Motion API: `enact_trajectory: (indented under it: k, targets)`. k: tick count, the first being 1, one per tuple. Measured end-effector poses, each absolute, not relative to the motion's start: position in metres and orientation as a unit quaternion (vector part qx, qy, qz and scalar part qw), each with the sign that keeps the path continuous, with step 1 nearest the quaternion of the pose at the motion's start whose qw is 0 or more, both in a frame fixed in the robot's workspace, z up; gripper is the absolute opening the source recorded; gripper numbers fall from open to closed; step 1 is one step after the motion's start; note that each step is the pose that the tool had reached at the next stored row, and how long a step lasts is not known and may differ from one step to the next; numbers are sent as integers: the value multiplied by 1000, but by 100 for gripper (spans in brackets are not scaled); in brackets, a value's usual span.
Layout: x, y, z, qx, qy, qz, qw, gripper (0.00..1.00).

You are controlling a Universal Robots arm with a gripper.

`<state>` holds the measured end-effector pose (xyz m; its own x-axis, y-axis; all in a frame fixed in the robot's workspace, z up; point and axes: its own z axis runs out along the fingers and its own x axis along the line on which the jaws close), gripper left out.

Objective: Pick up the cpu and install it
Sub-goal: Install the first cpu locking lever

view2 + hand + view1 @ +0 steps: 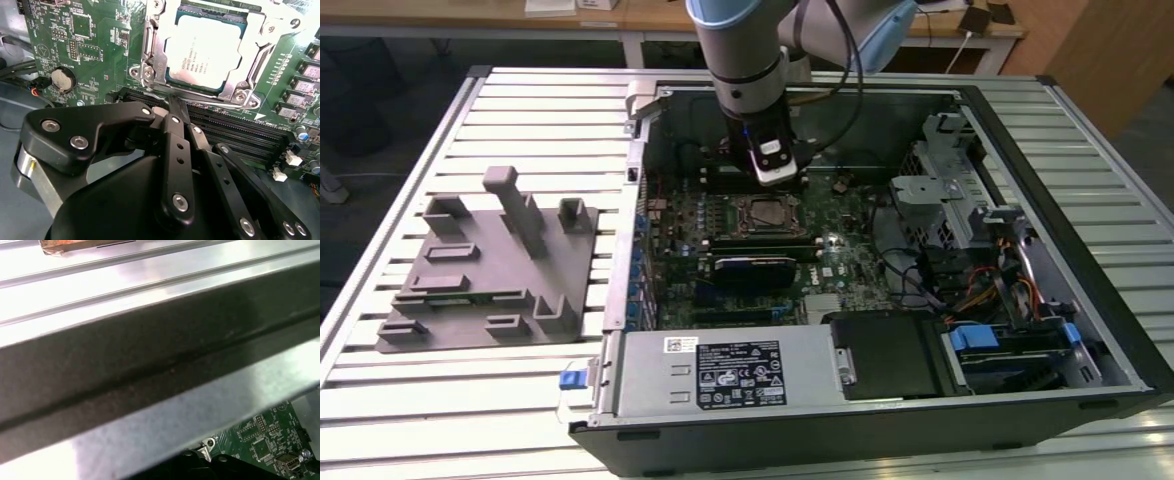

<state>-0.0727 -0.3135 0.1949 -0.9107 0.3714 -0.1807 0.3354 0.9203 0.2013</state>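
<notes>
The cpu, a pale silver square chip, lies flat inside the metal-framed socket on the green motherboard; the frame's bars sit over its edges. In the second wrist view my gripper is shut with nothing between its black fingers, and its tip is just beside the socket frame's edge, by the memory slots. In the exterior view the gripper hangs inside the open computer case, just behind the socket.
A grey moulded fixture lies on the slatted table at the exterior view's left. The power supply fills the case's front. A drive cage and cables are at the right. The case wall is close.
</notes>
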Motion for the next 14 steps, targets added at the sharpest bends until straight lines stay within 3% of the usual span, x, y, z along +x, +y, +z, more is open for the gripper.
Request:
enact_trajectory:
  k: [14]
  targets:
    - [-74, -313, 193, 182, 973, 88, 108, 11]
